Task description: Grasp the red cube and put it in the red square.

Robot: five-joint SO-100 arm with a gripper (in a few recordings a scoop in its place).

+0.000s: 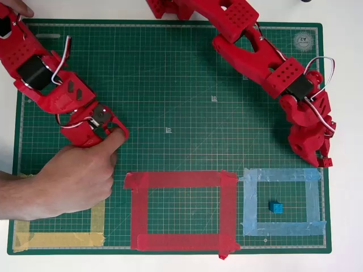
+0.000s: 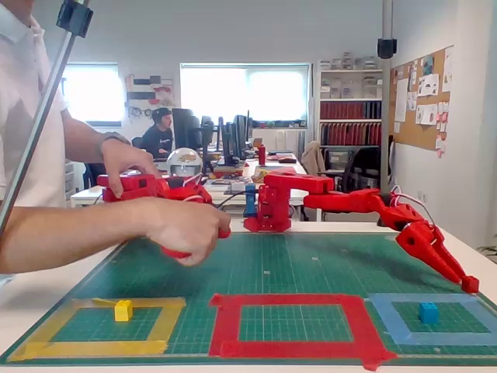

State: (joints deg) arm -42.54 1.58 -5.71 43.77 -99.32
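My red gripper (image 1: 323, 161) is at the right edge of the green mat, just beyond the far right corner of the light-blue tape frame. Its fingers point down and are shut on the tiny red cube (image 1: 325, 162), which shows at their tip. In the fixed view the gripper (image 2: 468, 285) holds the red cube (image 2: 470, 284) low over the mat. The red square (image 1: 181, 180), a frame of wide red tape, lies at the mat's front middle, well left of the gripper. In the fixed view, green mat shows inside the red square (image 2: 291, 300).
A blue cube (image 1: 275, 207) sits inside the light-blue frame (image 1: 281, 174), between gripper and red square. A yellow cube (image 2: 123, 310) sits in the yellow frame (image 1: 57, 239) at the front left. A person's hand (image 1: 74, 175) reaches over the mat's left side.
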